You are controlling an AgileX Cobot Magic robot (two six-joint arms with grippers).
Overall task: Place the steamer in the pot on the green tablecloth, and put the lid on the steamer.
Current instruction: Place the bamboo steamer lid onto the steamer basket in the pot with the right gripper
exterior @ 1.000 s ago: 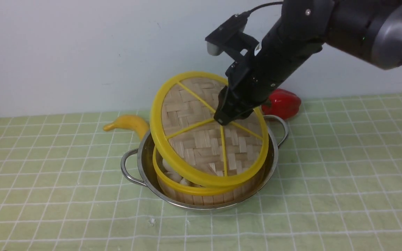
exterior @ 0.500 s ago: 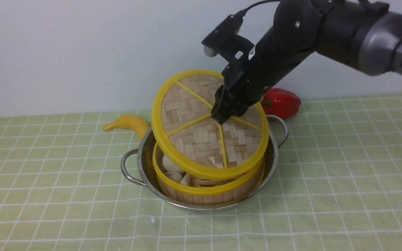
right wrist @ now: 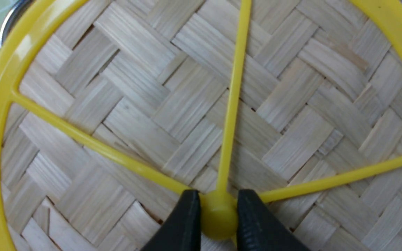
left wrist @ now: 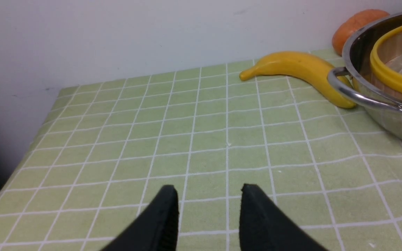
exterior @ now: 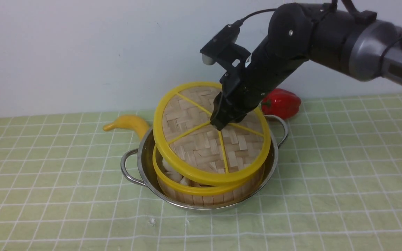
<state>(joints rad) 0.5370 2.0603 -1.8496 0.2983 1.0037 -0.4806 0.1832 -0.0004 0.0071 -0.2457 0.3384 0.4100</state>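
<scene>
green tablecloth (exterior: 47,195) below right arm (exterior: 326,31) angled down-left, its claw (exterior: 217,125) tight on the centre knob (right wrist: 218,219) of the tilted lid (exterior: 201,150)

Under the right gripper (exterior: 218,123) the tilted lid (exterior: 201,150) blocks the way down into the steamer (exterior: 208,195), with a slit only to the gripper's left; a pepper (exterior: 281,103) sits close behind it. Ahead of the left gripper (left wrist: 208,190), bare cloth (left wrist: 187,139) runs free to the wall (left wrist: 117,35). Banana (left wrist: 298,69) and pot (left wrist: 389,115) bar its right.
</scene>
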